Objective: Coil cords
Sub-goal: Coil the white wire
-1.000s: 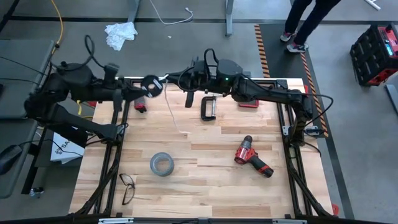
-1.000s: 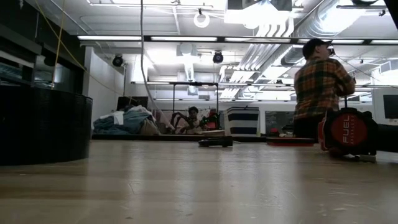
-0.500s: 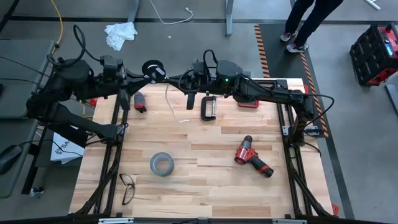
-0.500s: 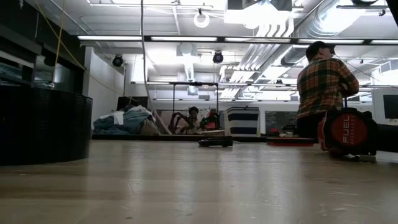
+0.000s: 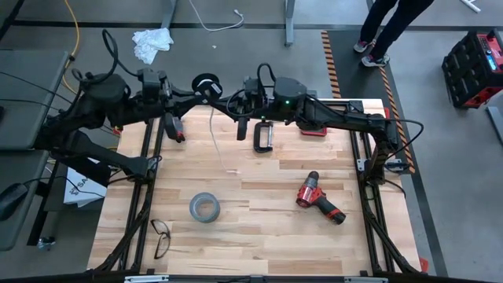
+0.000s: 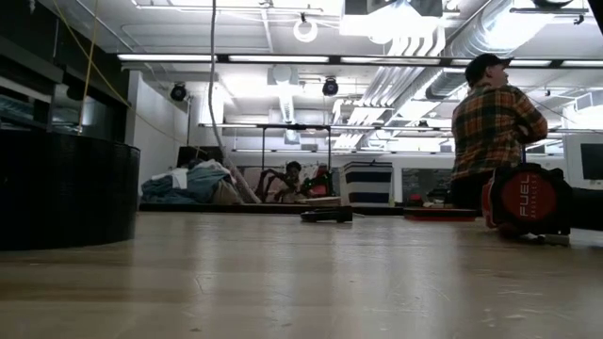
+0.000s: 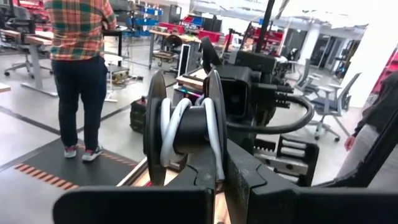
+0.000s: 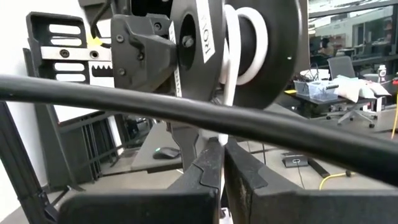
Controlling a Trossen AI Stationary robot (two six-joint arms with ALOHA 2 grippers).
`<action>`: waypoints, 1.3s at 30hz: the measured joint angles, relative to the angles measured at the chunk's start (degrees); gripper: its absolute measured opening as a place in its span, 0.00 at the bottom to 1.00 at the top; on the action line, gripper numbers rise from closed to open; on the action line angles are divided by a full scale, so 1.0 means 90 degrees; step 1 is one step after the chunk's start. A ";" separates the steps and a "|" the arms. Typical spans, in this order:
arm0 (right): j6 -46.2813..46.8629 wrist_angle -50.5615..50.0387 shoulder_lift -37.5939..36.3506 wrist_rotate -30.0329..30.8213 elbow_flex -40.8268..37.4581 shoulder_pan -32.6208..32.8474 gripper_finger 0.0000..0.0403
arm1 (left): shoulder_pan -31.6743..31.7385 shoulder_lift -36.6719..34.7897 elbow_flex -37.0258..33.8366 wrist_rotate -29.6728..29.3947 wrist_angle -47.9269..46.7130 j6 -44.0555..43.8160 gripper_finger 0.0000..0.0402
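A black spool wound with white cord is held up between the two grippers over the far edge of the table.

Nearest the front of the table [image 5: 259, 236], a pair of glasses [image 5: 159, 237], a grey tape roll [image 5: 203, 207] and a red drill [image 5: 318, 197] are laid well apart on the wood. Farther back, the white cord [image 5: 215, 137] is seen hanging in a thin line from the spool down to the tabletop, beside a black clamp [image 5: 262, 136]. The spool [image 5: 207, 85] is a small black reel with two flat round flanges, a white label on one face, and several turns of white cord around its core. The left gripper [image 5: 191, 92] is clamped on the spool's flange. The right gripper [image 5: 229, 99] is closed together on the cord just below the spool. Beyond the table, a person's legs [image 5: 389, 23] are seen on the floor.
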 joint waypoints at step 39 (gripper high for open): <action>-0.0123 -0.0205 0.0049 -0.0073 -0.0036 0.0044 0.17 | 0.0087 -0.0004 0.0024 -0.0112 0.1146 0.0617 0.01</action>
